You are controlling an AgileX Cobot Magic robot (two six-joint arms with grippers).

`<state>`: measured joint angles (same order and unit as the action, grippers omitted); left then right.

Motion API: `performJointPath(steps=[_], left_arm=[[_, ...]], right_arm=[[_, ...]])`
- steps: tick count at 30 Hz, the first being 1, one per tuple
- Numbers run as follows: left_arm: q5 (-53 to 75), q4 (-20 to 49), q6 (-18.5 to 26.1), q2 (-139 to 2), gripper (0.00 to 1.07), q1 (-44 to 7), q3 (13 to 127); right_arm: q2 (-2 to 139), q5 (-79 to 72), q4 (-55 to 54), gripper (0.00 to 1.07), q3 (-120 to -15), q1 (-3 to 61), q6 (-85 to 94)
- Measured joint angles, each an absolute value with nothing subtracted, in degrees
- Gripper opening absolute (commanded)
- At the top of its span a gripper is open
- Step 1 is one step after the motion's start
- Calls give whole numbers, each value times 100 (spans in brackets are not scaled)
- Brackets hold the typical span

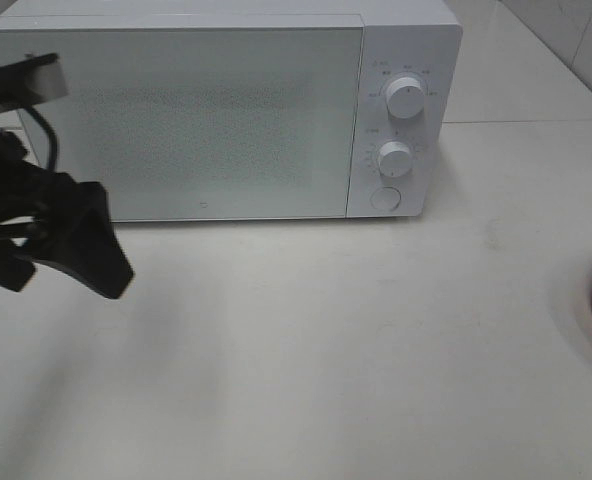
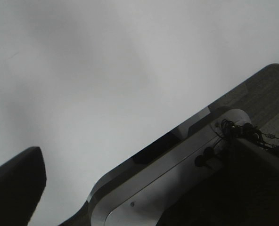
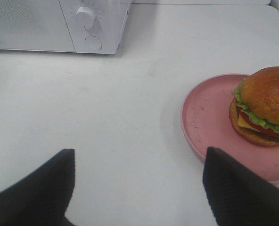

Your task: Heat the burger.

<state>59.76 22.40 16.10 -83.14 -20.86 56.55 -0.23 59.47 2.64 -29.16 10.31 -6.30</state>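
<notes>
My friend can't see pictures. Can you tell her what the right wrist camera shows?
A burger sits on a pink plate on a white table, untouched. The right tool hangs open in front of it, holding nothing. A white microwave with its door shut stands farther back.

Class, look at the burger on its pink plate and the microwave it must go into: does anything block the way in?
Yes: the microwave door is shut, closing off the inside. The burger sits on the pink plate, to the microwave's right, with only bare table between them.
</notes>
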Motion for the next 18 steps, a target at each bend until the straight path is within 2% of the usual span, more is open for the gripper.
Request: performJointPath(steps=[2,3,5,6,7,9,10,12,14,18], left_arm=[[6297,1879,1346,-8016,98,-1662,5655],[6297,1879,1346,-8016,98,-1662,5655],[6560,1564,1129,-7729,98,-1238,5655],[6560,1564,1129,-7729,98,-1238,5655],[6704,1404,1054,-7489,98,-934,5649],[6744,1364,1043,-7391,98,-819,5649],[6807,1312,1026,-7122,98,-550,5575],[6818,1295,1014,-6979,98,-401,5500],[6830,1272,1014,-6589,98,6,5180],[6835,1255,1014,-6205,98,246,4773]], right_arm=[[-23,5947,264,74,-2916,1031,-630],[-23,5947,264,74,-2916,1031,-630],[-23,5947,264,74,-2916,1031,-630],[-23,5947,264,74,-2916,1031,-630],[-23,5947,264,74,-2916,1031,-630],[-23,5947,264,74,-2916,1031,-630],[-23,5947,264,74,-2916,1031,-630],[-23,5947,264,74,-2916,1031,-630],[-23,5947,264,74,-2916,1031,-630],[-23,5947,264,74,-2916,1031,-630]])
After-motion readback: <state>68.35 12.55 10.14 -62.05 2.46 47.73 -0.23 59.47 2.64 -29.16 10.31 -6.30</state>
